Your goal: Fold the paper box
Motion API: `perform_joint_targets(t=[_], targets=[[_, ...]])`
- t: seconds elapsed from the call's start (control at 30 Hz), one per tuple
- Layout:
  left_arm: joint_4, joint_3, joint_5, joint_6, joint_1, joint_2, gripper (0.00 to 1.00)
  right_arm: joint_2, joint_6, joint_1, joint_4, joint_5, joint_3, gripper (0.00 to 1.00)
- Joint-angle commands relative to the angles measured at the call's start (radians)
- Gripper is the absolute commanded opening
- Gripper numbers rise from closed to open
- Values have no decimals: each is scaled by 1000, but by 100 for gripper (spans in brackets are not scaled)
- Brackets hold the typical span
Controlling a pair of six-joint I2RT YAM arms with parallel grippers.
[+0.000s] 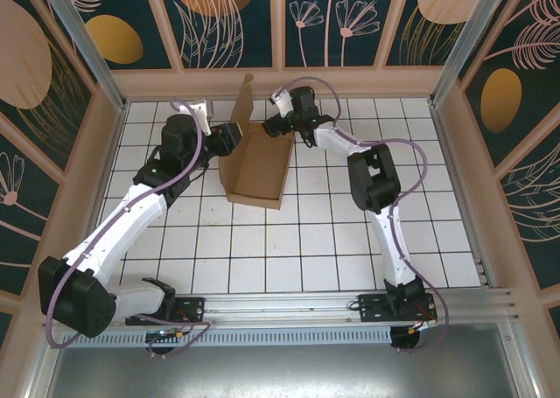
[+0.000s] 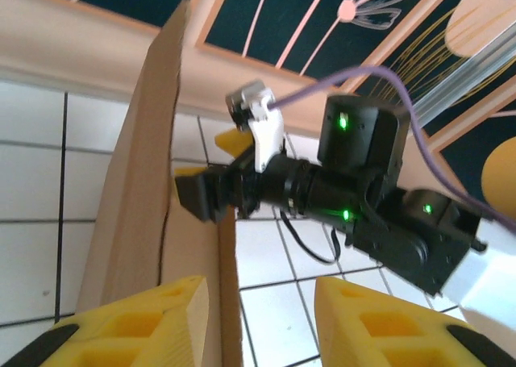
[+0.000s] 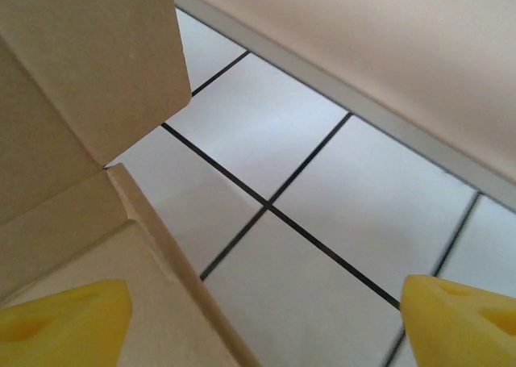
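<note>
Evidently mid-fold: box (image 1: 259,164) lies far-centre on the table (image 1: 350,258), one flap (image 1: 242,101) upright; left gripper (image 1: 229,138), parted, hovers by its left side, right gripper (image 1: 269,125), likewise parted, flanks its far edge; next, side walls probably need raising.

The top camera looks down from high at 6 o'clock. The left wrist camera, close beside the paper box (image 1: 258,166), faces 3 o'clock; the right wrist camera looks closely on its corner.

The paper box (image 1: 258,166) lies on the table (image 1: 350,258). The left gripper (image 1: 233,136) is beside its left wall. The right gripper (image 1: 272,125) sits at its far corner.
</note>
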Motion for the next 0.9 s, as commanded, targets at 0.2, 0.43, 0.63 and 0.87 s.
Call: perform_joint_targets(t=[0.2,0.43,0.63,0.87], targets=[[210,-122,93,-26,2,-103,41,62,4,32,-154,6,68,45],[215,-133,90,-25,2,-149,41,-170,18,34,23,85,-336,29],[207,-147,71,-48,2,-168,41,-367,70,35,59,213,-618,19],[206,-154,70,-52,-5,-172,42,-604,157,34,-17,217,-830,50]])
